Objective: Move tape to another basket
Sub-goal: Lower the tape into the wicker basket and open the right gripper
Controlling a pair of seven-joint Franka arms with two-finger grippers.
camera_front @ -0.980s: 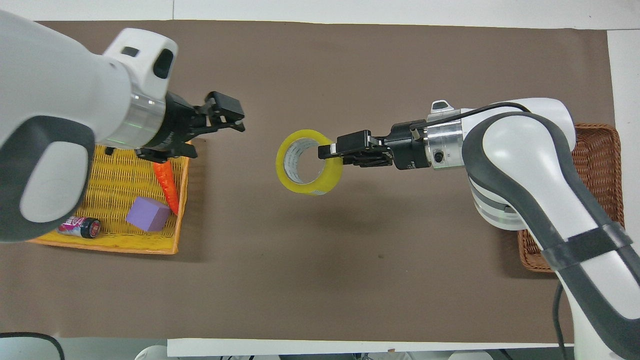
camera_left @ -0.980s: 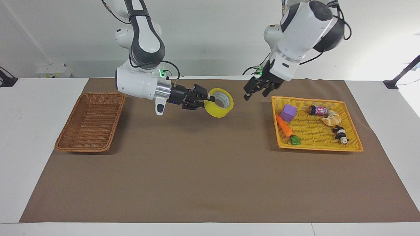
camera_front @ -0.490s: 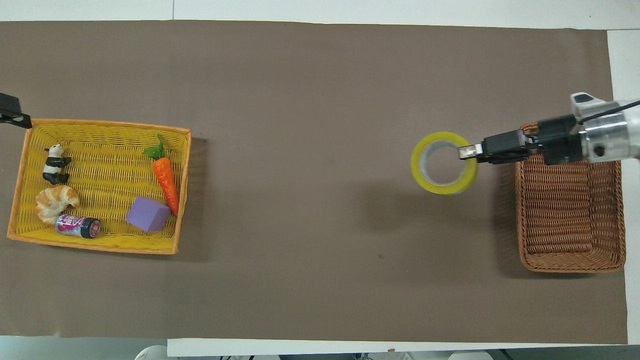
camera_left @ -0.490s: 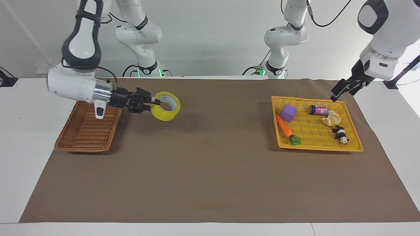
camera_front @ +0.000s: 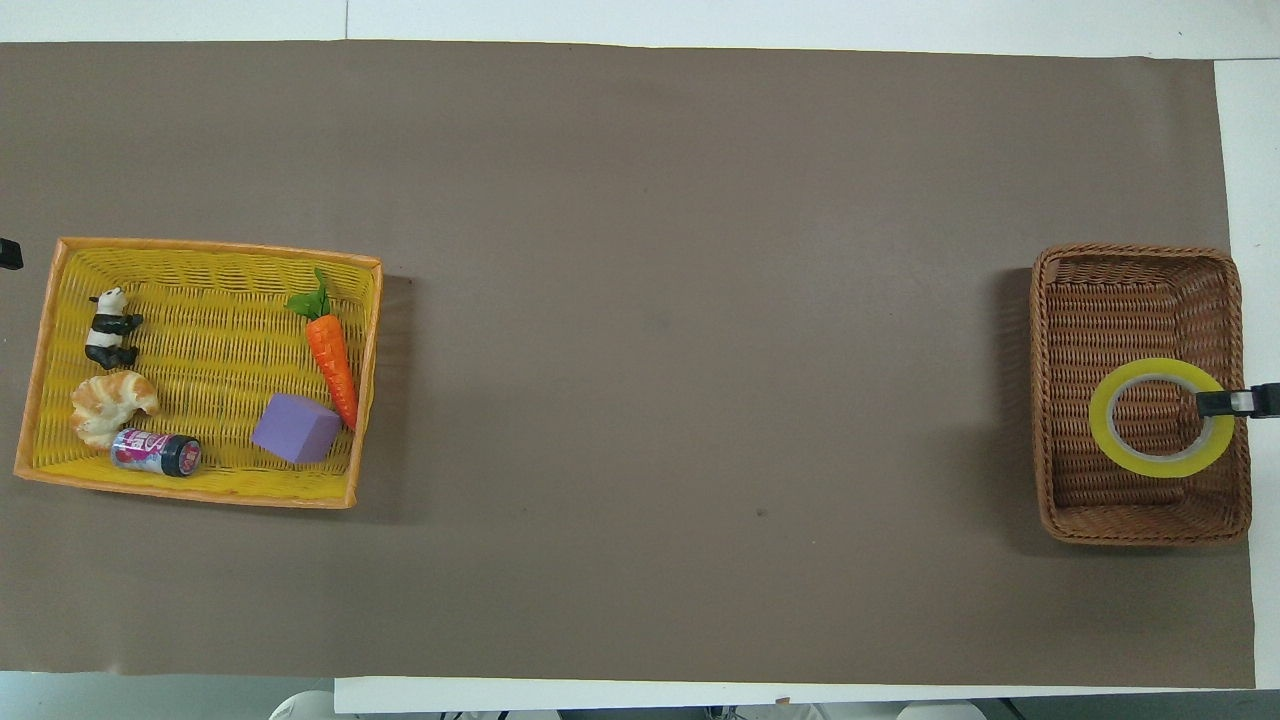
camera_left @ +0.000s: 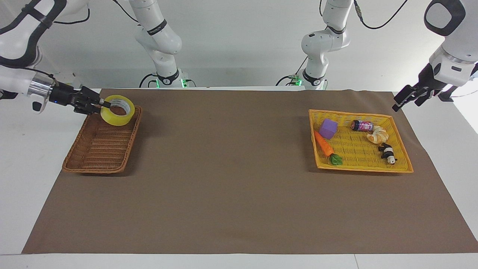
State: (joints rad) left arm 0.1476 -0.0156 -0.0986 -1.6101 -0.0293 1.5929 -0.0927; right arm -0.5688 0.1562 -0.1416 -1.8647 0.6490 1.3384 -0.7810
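Note:
The tape [camera_left: 116, 119], a yellow roll with a pale core, hangs flat over the brown wicker basket [camera_left: 93, 170]. My right gripper [camera_left: 101, 105] is shut on the roll's wall, reaching in from the right arm's end of the table. In the overhead view the tape [camera_front: 1106, 425] sits inside the outline of the basket [camera_front: 1140, 262], and only the tip of the right gripper [camera_front: 1212, 403] shows. My left gripper [camera_left: 406, 100] is open and empty, raised over the table edge beside the yellow tray.
A flat yellow tray [camera_left: 358, 169] at the left arm's end holds a carrot [camera_left: 324, 145], a purple block [camera_left: 328, 128], a can [camera_left: 362, 125], a croissant [camera_left: 378, 135] and a toy panda [camera_left: 387, 152]. A brown mat [camera_left: 231, 179] covers the table.
My right gripper has carried the tape from over the mat's middle to over the brown basket. My left gripper has drawn back past the yellow tray to the table edge.

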